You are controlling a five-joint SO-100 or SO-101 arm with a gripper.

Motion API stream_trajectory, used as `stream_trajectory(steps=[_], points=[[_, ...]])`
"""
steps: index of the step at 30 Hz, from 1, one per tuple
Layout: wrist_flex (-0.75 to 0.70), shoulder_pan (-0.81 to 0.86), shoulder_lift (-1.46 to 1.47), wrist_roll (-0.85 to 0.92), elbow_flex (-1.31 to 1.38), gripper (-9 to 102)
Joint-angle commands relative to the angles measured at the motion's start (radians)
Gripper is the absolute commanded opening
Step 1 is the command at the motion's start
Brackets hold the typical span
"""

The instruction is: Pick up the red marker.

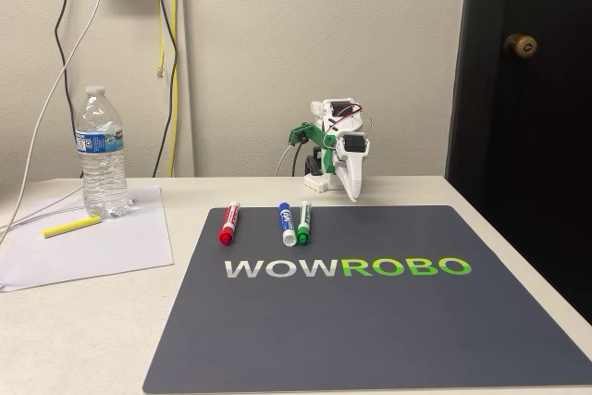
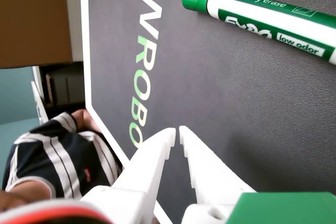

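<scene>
The red marker [image 1: 228, 223] lies on the dark mat [image 1: 370, 321] near its far left corner in the fixed view, cap toward the camera. Right of it lie a blue-capped marker [image 1: 286, 221] and a green-capped marker [image 1: 303, 223]. The white arm sits folded at the back of the table, and its gripper [image 1: 351, 193] points down at the mat's far edge, well right of the red marker. In the wrist view the gripper [image 2: 177, 131] is shut with nothing in it, hovering over the mat [image 2: 220, 103]. The green-capped marker [image 2: 262, 19] lies ahead of it.
A water bottle [image 1: 101, 153] stands at the left on white paper [image 1: 92, 238], with a yellow highlighter [image 1: 70, 226] beside it. Cables hang down the wall at the left. A person in a striped shirt [image 2: 52, 156] sits beyond the table edge in the wrist view.
</scene>
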State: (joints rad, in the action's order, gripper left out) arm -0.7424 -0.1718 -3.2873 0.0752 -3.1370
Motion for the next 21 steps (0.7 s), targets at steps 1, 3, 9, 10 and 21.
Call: stream_trajectory(steps=[1,3,9,10,21], points=[[-0.002,0.006,-0.008,0.009,0.005,0],[-0.002,0.006,-0.008,0.009,0.005,0],[-0.002,0.006,-0.008,0.009,0.005,0],[-0.002,0.006,-0.008,0.009,0.005,0],[0.015,-0.008,-0.008,-0.005,0.005,0]])
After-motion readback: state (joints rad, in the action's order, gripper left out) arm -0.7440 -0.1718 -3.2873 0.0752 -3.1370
